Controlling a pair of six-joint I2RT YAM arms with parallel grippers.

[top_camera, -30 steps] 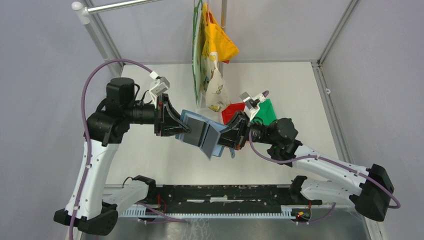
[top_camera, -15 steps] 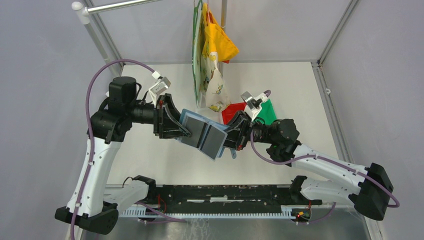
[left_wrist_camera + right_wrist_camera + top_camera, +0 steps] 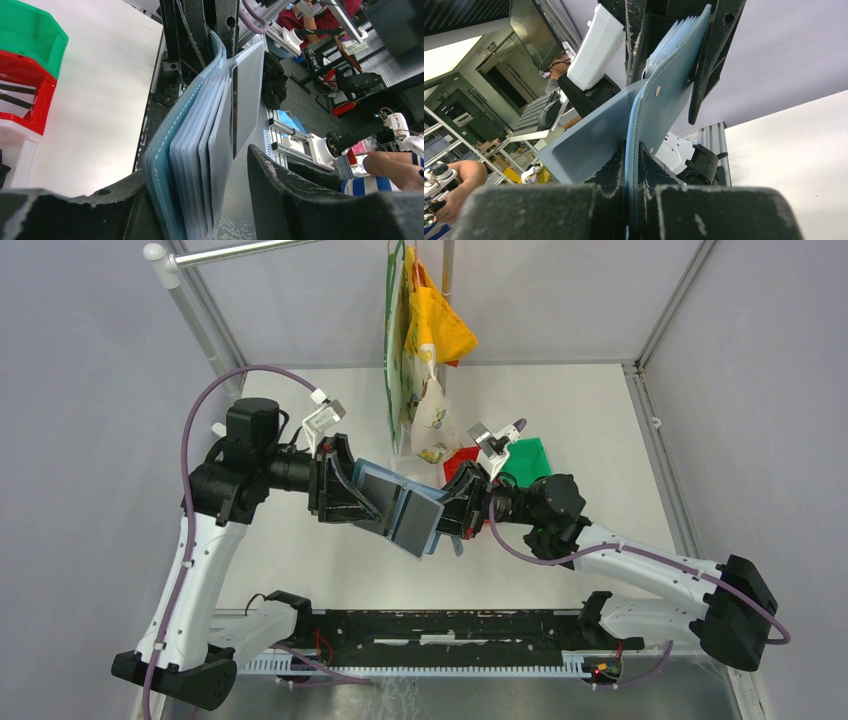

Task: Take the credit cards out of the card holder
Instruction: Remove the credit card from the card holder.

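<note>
Above the middle of the surface, just beyond the arm bases, you have the card holder held in the air between both arms, spread open like a book. Your right hand is clamped tight on the holder's right flap; its wrist view shows the blue stitched edge pinched between the fingers. That grip looks meant to anchor the holder so the other side can be worked.

Your left hand has its jaws parted around the left flap and the fanned inner leaves. One finger lies against the outer cover and the other stands off with a clear gap, so it is gripping nothing. The credit cards sit in their pockets, dark and grey faces showing, none of them out yet. I judge the spread is there to expose a card edge for a pinch.

Farther right, the red bin and green bin sit on the surface. At the far edge the bags hang from above.
</note>
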